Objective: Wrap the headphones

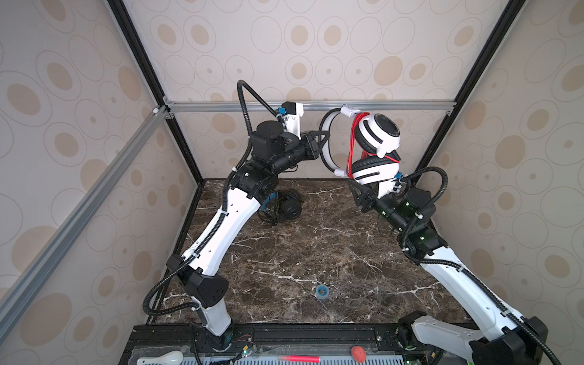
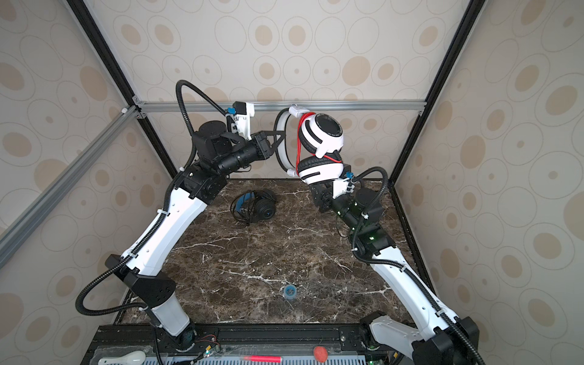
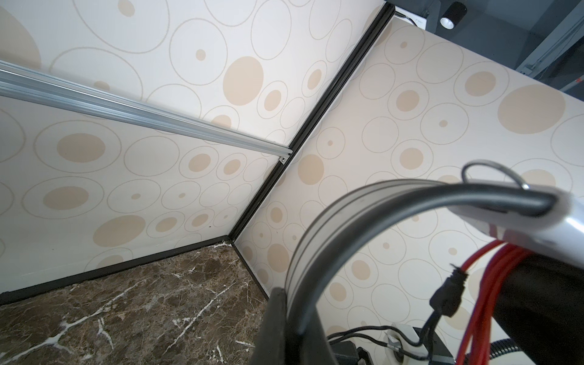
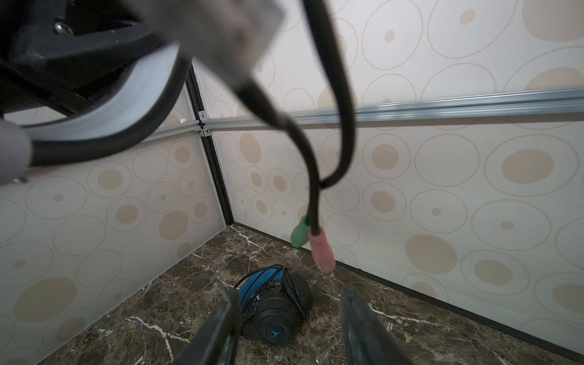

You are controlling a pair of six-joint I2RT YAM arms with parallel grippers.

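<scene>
- Gripping white headphones (image 1: 379, 134) by band (image 1: 328, 159), upper ctr: left gripper (image 1: 327, 136).
- Below: right gripper (image 4: 287, 289), jaws apart, empty.
- Risk: unheld red cord (image 1: 350, 148) loops may unwind.

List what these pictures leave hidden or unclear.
Black headphones: partly behind the left arm in a top view.
Left hand, left wrist view: cut by the bottom edge; one finger shows on each side of the white headphones' band.
Red cord: runs off that same edge.
Green and pink plugs: blurred, right wrist view.
</scene>
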